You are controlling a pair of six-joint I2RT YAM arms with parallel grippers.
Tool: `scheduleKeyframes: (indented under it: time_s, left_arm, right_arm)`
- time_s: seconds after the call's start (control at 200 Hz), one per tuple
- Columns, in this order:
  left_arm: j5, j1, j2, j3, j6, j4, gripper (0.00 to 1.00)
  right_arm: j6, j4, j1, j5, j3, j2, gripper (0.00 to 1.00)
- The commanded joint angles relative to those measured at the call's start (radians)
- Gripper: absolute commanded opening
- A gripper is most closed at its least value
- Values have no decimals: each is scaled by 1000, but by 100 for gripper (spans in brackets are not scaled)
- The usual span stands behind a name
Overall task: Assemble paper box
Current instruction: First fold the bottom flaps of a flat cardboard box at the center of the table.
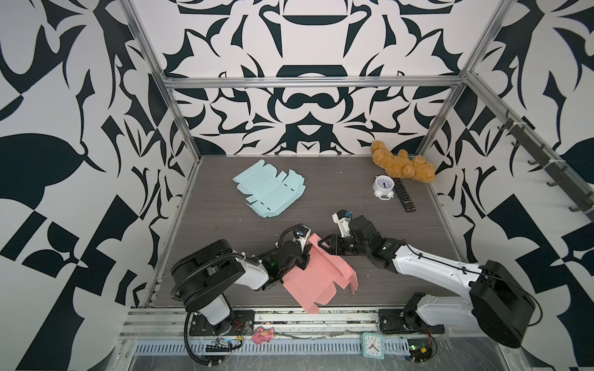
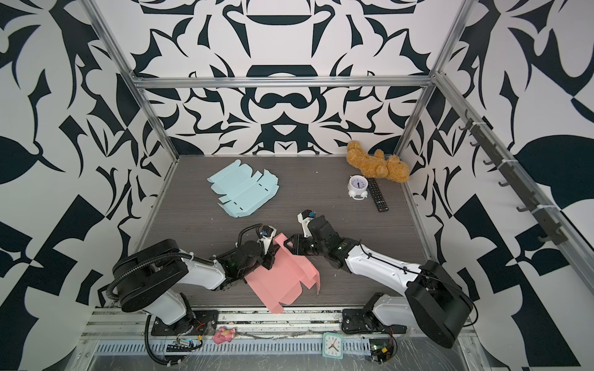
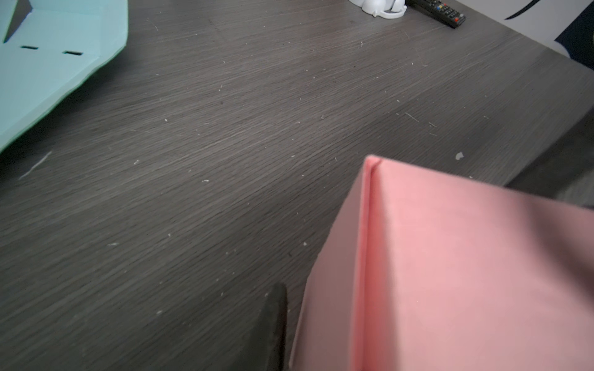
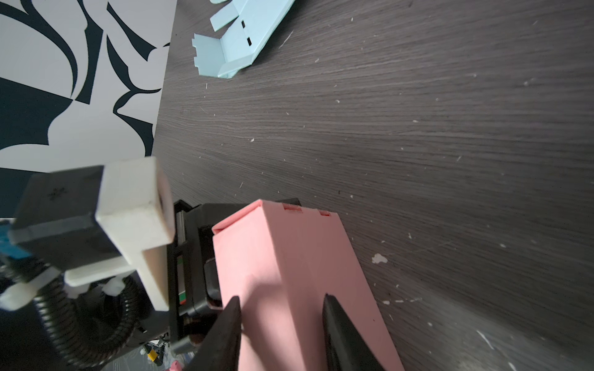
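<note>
A pink paper box (image 1: 318, 276) (image 2: 279, 276), partly folded, lies tilted at the front middle of the table, and its near corner overhangs the front edge. My left gripper (image 1: 305, 257) sits at the box's far left wall. In the left wrist view one dark finger (image 3: 276, 324) stands just beside the pink wall (image 3: 466, 273), which hides the other finger. My right gripper (image 1: 323, 245) (image 4: 283, 302) reaches the far wall from the right. Its fingers (image 4: 231, 321) stand apart, with the folded pink wall (image 4: 289, 257) between them.
A flat light-blue box blank (image 1: 268, 192) lies at the back left. At the back right are a brown teddy bear (image 1: 401, 163), a white alarm clock (image 1: 383, 186) and a black remote (image 1: 404, 194). On the front rail lie a pink toy (image 1: 262, 334) and a green clock (image 1: 373, 344).
</note>
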State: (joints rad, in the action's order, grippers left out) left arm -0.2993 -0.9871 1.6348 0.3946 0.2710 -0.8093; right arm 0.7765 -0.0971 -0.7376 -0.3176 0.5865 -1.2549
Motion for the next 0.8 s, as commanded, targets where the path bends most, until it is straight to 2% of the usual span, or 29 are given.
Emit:
scheduleKeyframes:
  time_s: [0.0,0.36,0.67,0.795]
  left_arm:
    - [-21,-2,32,39,-10,19,21]
    - [-33,-2,34,42,-10,23,14]
    - [-23,-2,32,39,-10,22,14]
    - [-23,-2,30,37,-10,22,14]
  right_arm:
    - [4,-18,-5,5,6,34,43]
    - [61,-65,-20,0,-40,72,41]
    - [23,35,-20,62,-33,151,45]
    - [-54,143,-4,107,33,187,49]
